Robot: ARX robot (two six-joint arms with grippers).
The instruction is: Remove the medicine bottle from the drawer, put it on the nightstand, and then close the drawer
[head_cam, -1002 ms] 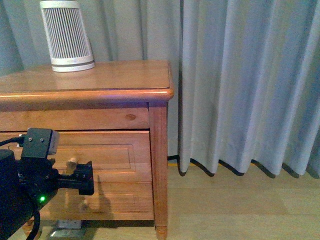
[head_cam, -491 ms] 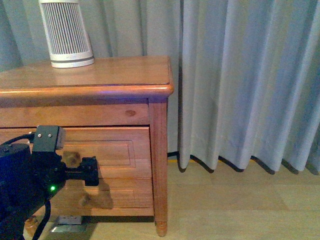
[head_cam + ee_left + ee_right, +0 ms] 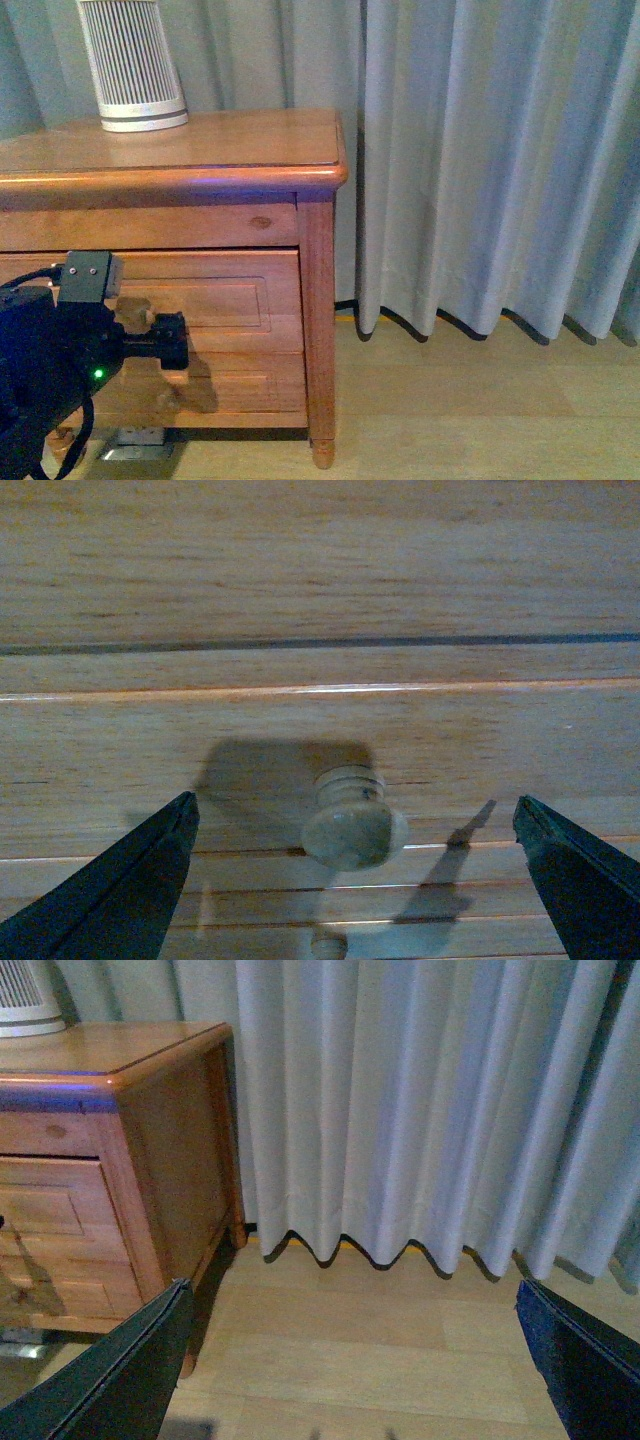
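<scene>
Upper drawer: the honey wood upper drawer [image 3: 225,300] with a recessed panel sits in the front of the cabinet, just under a plain wooden rail. Its front looks level with the frame, with only a thin dark gap above it in the left wrist view.
Drawer knob: the small round pale wooden knob [image 3: 353,825] stands out from the panel and throws a shadow up onto the wood behind it.
Left hand: the black left hand [image 3: 352,802] is open, its two fingers spread wide with the knob between them. Neither finger touches the knob or the wood. In the front view it is level with the drawer front, at the lower left.
Left arm: black, with a small green light [image 3: 97,374] lit on it.
Lower drawer: the like lower drawer [image 3: 250,385] lies directly beneath, and its own knob [image 3: 328,945] shows only partly.
Nightstand: the small honey-orange wooden nightstand [image 3: 230,150] has a glossy top with a rounded edge and stands on short legs.
On its top: a large white slatted tapered cylinder [image 3: 130,65] stands upright near the back.
Right hand: the dark right hand [image 3: 352,1290] is open and holds nothing, well apart from the nightstand.
Surroundings: a pale grey pleated curtain [image 3: 480,170] hangs behind and beside the nightstand, down to the light wooden floor [image 3: 470,400].
</scene>
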